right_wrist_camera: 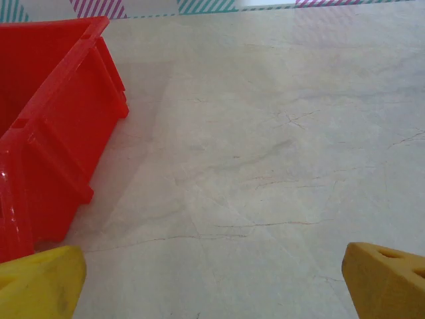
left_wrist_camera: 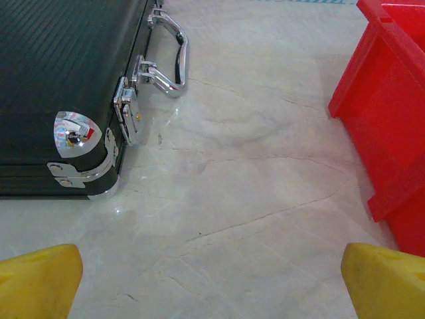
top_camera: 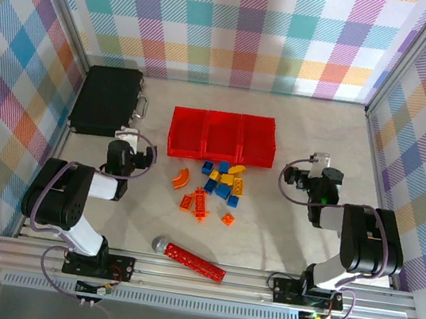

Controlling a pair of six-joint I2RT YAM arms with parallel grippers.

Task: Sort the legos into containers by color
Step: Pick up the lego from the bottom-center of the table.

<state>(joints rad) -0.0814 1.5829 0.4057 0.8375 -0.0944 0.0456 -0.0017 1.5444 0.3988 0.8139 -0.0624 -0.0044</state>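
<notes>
containers (top_camera: pixel 219 155) empty | legos (top_camera: pixel 224 180) just beside them | left pincer (left_wrist_camera: pixel 212 286), right pincer (right_wrist_camera: pixel 212 286) spread wide

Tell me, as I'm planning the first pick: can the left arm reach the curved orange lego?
Probably yes: the curved orange lego lies on bare table near the left tool, nothing between.

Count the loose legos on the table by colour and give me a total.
Orange legos: 4, one of them curved
Blue legos: about 5, bunched together
Yellow legos: about 4, in the same bunch
Total: about 13, all on the table in front of the red bins
</notes>
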